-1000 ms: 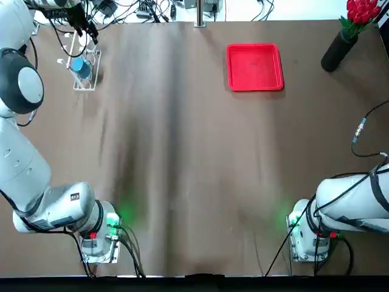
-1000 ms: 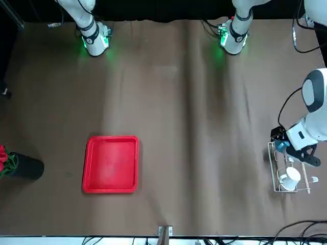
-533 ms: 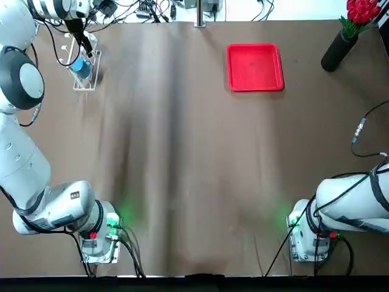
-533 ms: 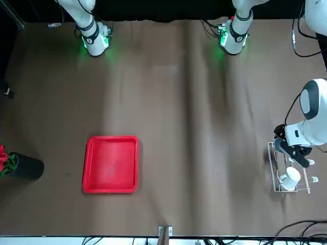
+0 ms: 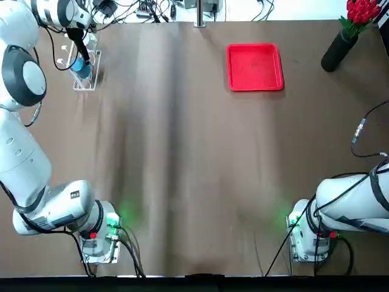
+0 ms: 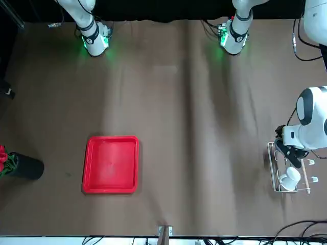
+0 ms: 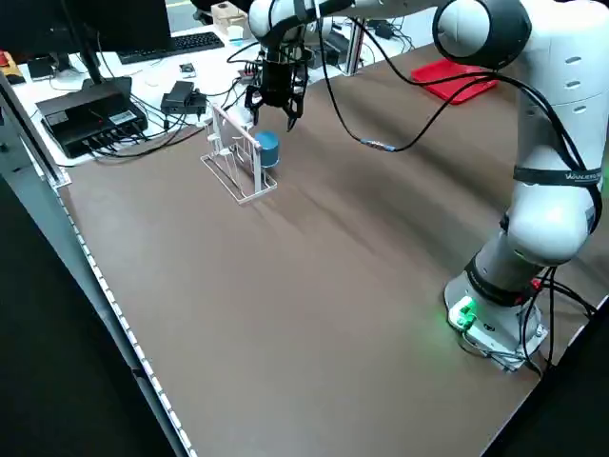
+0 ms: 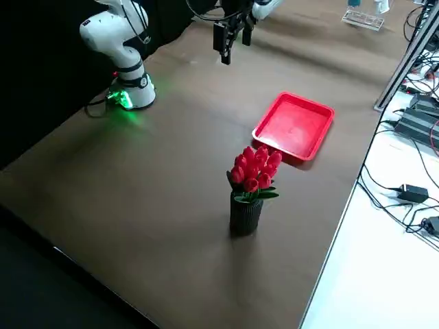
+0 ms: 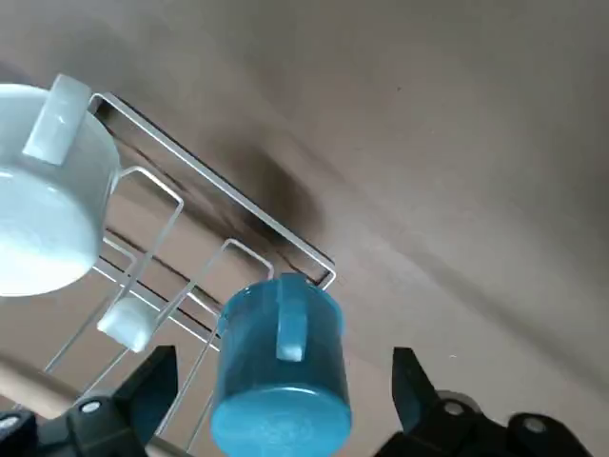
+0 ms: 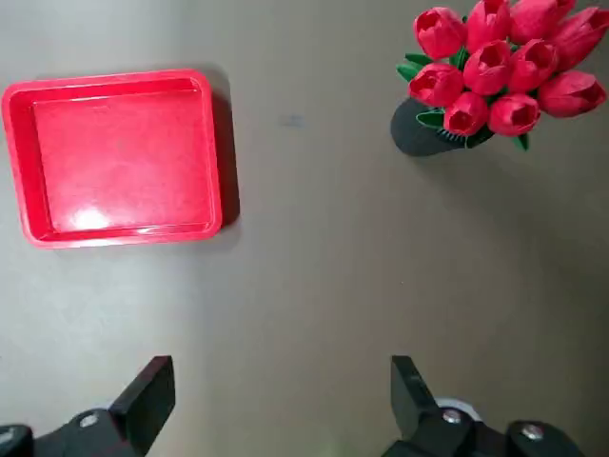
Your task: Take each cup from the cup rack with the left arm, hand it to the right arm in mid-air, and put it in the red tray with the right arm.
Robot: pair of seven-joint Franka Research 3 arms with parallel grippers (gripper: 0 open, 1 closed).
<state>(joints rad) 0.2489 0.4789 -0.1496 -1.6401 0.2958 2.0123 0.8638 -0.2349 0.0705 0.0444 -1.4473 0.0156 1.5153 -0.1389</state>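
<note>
Just above the cup rack, your left gripper (image 9: 285, 376) hung with its two fingers wide apart and nothing held between them. In the left wrist view, the blue cup (image 9: 282, 371) showed in the gap between those fingers, its closed base and handle toward the camera. Neither finger touched it. The blue cup was at the side of the cup rack (image 9: 221, 184), a small white wire frame with white-knobbed pegs. Beside it, on the same rack and nearer the table's far edge, was the white cup (image 6: 289, 178), its handle also showing in the wrist view.

Well apart from the rack, toward the robot's right, your red tray (image 5: 255, 68) lay flat on the brown table (image 5: 182, 152), with nothing in it. Farther right stood a dark vase (image 8: 245, 216) of red flowers (image 8: 255, 168).

Your right gripper (image 10: 284, 376) was parked, raised at the robot's right side, its fingers wide apart and holding nothing. From its wrist camera you saw both the tray and the flowers below.
</note>
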